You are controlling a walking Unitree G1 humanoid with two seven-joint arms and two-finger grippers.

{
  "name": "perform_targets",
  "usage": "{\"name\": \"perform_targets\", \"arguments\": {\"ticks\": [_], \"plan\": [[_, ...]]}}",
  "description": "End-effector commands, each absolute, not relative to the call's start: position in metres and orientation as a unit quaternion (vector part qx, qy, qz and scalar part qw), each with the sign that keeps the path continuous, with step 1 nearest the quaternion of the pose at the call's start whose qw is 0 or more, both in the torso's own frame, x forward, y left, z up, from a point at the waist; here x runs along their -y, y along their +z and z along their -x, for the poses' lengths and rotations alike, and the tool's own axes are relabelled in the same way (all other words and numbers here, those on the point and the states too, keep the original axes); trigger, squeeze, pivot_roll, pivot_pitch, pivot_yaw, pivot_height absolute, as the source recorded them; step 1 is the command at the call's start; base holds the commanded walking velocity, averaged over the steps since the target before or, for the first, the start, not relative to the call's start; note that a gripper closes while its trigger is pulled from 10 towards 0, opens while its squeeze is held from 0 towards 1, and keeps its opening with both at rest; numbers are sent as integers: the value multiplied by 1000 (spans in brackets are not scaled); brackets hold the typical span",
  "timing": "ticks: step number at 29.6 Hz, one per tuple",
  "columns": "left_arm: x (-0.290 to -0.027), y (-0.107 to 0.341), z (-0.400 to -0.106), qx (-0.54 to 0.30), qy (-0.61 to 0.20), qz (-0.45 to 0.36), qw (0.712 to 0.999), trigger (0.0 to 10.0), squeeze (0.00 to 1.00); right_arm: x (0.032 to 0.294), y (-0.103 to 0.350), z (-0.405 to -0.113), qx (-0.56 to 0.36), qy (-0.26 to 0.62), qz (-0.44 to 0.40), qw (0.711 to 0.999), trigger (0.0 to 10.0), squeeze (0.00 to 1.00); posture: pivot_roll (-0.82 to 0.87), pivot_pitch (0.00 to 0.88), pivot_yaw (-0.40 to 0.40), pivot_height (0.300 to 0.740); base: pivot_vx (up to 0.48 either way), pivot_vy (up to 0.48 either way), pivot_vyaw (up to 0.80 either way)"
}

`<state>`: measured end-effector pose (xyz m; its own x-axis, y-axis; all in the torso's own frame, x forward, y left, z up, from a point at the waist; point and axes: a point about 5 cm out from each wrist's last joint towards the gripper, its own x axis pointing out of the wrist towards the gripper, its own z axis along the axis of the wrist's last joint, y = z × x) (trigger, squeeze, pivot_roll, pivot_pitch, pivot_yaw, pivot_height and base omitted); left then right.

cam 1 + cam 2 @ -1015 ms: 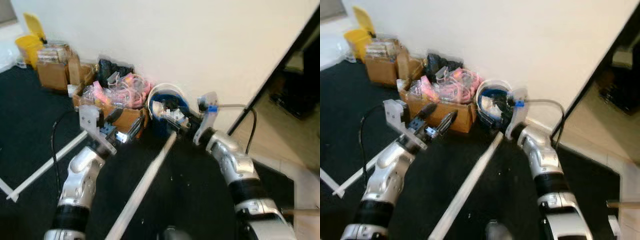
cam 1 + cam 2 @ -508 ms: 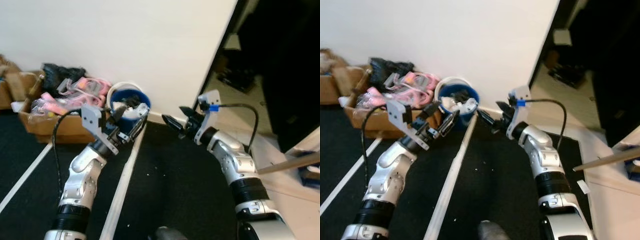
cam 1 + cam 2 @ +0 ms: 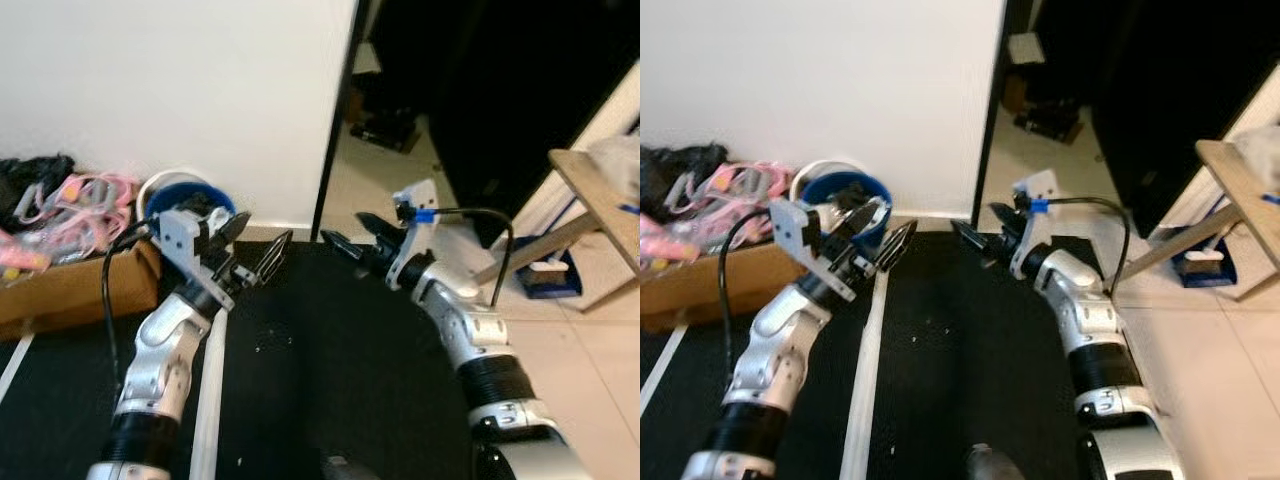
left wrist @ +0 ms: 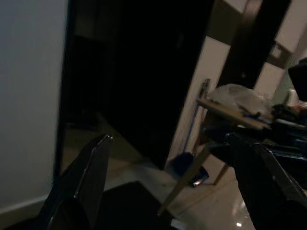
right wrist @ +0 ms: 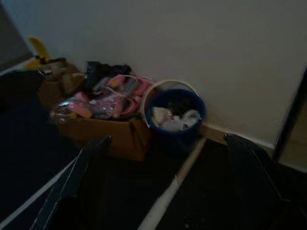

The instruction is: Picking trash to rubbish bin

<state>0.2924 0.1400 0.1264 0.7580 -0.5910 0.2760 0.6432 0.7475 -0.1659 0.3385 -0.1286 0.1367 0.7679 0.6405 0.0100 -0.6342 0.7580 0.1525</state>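
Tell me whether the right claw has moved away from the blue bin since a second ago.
Yes. The right claw was over the blue bin by the wall; now it hangs open over the black mat, well clear on the doorway side.

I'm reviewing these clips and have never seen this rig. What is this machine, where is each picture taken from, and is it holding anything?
It is a humanoid robot with two silver arms. The two wide pictures come from a camera on its head, looking down; the two dark ones come from cameras on its wrists. Both the left gripper and the right gripper are raised with fingers open, holding nothing. On the floor by the wall stand a blue bin containing trash and a cardboard box of pink items. A black mat lies underfoot.
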Motion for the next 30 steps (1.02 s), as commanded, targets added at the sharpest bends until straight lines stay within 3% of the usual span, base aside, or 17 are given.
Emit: {"name": "perform_targets", "arguments": {"ticks": [1,30], "plan": [[-138,124,-292,97,-339,125,928,10000,0,134,134,-339,-29,332,-71,940,10000,0,15,0,-45,740,0,0,-788],[-136,122,-291,96,-341,123,927,10000,0,134,132,-339,-33,334,-69,940,10000,0,14,0,-48,740,0,0,-788]]}}
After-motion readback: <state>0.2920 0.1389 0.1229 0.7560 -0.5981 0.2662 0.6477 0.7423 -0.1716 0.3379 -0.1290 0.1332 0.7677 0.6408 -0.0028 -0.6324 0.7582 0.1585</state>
